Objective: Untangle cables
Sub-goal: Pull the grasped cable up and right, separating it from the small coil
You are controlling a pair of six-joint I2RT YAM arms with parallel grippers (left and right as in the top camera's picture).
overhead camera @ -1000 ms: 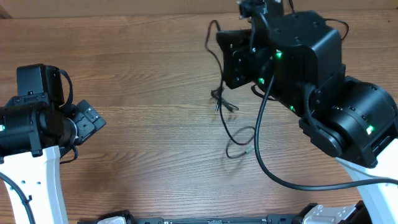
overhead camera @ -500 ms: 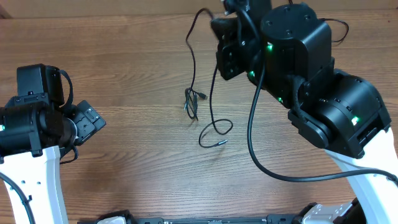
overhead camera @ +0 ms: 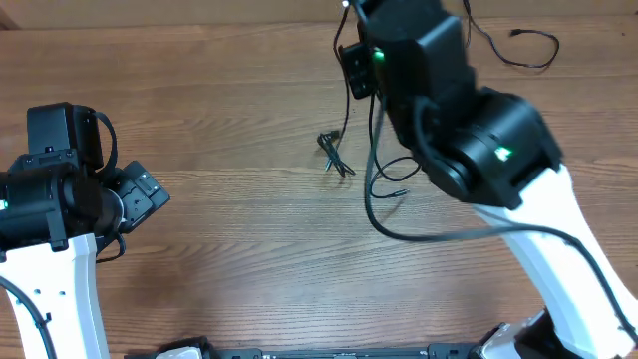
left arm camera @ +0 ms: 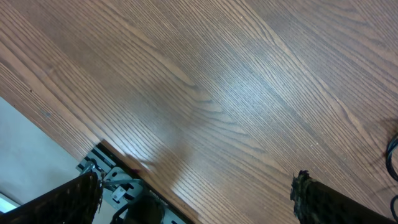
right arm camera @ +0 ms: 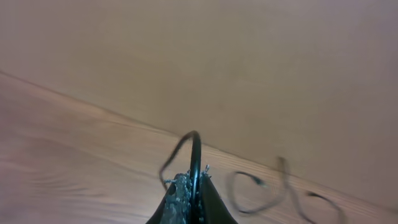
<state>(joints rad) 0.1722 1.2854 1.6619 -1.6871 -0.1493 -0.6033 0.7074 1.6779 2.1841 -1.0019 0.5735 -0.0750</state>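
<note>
Overhead: wooden worktop (overhead camera: 229, 120). The left arm (overhead camera: 50, 199) sits at the left edge. The left gripper (overhead camera: 143, 194) points toward the middle, holds nothing and is well apart from the cables. Its opening is hard to read from up here. The right arm (overhead camera: 478, 150) reaches from the lower right to the far edge at top centre, and its wrist hides the gripper below it. A held cable (overhead camera: 342, 125), thin and black, drops from under that wrist to a small bunch of plugs (overhead camera: 334, 163) near the worktop's centre. A thin loop (overhead camera: 384, 179) lies just right of the bunch. I cannot tell whether the bunch rests on the wood or hangs just off it. A second cable (overhead camera: 526, 45) lies loose at the far right, apart from the rest.

Left wrist: bare wood grain fills most of the view. The two fingers (left arm camera: 74, 196) sit at the bottom corners, spread wide with nothing between them. A sliver of black cord shows at the right edge, too little to identify.

Right wrist: the right gripper (right arm camera: 189, 186) is pinched tight on the held cable, which arches up and left out of the fingertips. Behind it, blurred loops of other cables (right arm camera: 255, 193) lie on the wood by a plain beige wall (right arm camera: 205, 56).
</note>
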